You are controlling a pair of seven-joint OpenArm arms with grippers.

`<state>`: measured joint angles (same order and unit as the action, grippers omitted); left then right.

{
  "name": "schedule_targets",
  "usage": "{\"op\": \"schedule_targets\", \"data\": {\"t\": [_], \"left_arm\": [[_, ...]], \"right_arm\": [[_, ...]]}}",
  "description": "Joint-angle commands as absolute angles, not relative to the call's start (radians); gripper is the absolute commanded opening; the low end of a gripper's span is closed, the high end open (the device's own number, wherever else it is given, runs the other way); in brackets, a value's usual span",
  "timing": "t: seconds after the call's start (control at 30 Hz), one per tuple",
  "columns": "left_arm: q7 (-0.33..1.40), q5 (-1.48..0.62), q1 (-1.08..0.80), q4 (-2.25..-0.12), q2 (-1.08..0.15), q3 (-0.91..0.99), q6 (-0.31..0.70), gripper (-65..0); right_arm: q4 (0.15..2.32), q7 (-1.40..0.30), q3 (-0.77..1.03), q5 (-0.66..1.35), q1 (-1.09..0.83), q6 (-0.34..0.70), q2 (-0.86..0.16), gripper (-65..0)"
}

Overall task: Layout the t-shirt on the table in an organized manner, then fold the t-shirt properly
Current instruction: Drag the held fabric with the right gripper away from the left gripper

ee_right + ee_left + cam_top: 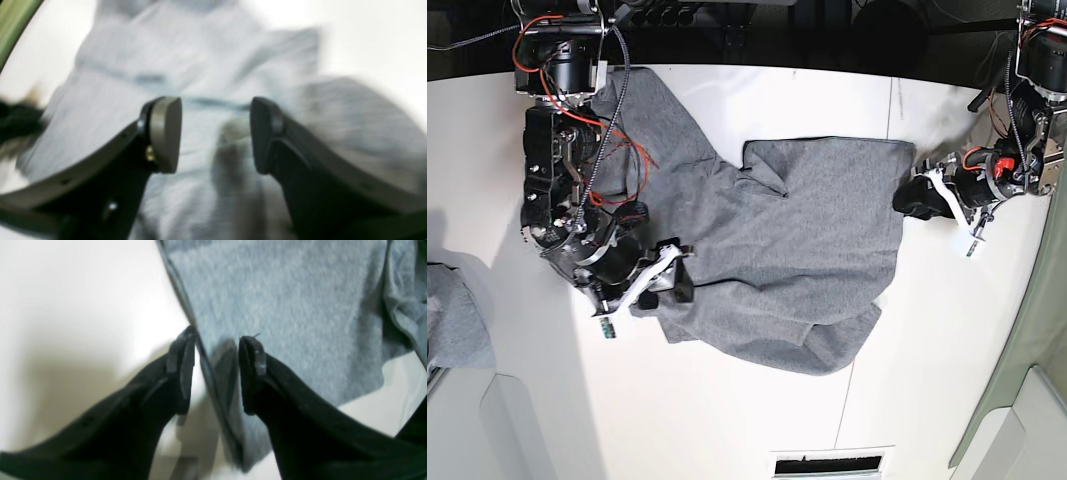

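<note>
The large heather-grey cotton t-shirt (777,250) is lying rumpled across the middle of the flat white table (727,420). The left gripper (217,373) is straddling its hem with jaws spread. The right gripper (216,133) is hovering spread over cloth, gripping nothing. Risk: closing short would miss the hem; dragging would bunch the fabric.

Both arms are black metal frames strung with red and black wires. The right gripper (216,135) has curved black fingers, one with a tan pad; the left gripper's fingers are all black.
</note>
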<state>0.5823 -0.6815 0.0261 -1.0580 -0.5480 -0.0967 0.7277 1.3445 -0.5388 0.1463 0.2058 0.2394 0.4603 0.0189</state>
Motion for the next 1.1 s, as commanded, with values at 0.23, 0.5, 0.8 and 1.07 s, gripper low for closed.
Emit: {"op": "schedule_targets", "data": {"t": [0.23, 0.5, 0.8, 1.07], "left_arm": [[0.654, -0.631, -0.008, -1.054, -0.619, -0.096, 0.698, -41.0], [0.701, -0.795, -0.006, -1.240, -0.621, -0.061, 0.698, -41.0], [0.669, -0.678, -0.003, -1.319, -0.471, -0.061, 0.698, -41.0], [0.708, -0.571, -0.020, -1.212, -0.435, -0.062, 0.698, -41.0]], "right_arm": [[1.343, -0.505, 0.328, 0.198, 0.290, 0.376, -0.022, -49.5], [1.185, -0.427, 0.325, 0.195, 0.290, 0.371, -0.075, -65.0], [1.056, -0.339, 0.325, 0.130, 0.290, 0.371, -0.075, -65.0], [1.053, -0.352, 0.325, 0.108, 0.290, 0.371, -0.106, -65.0]]}}
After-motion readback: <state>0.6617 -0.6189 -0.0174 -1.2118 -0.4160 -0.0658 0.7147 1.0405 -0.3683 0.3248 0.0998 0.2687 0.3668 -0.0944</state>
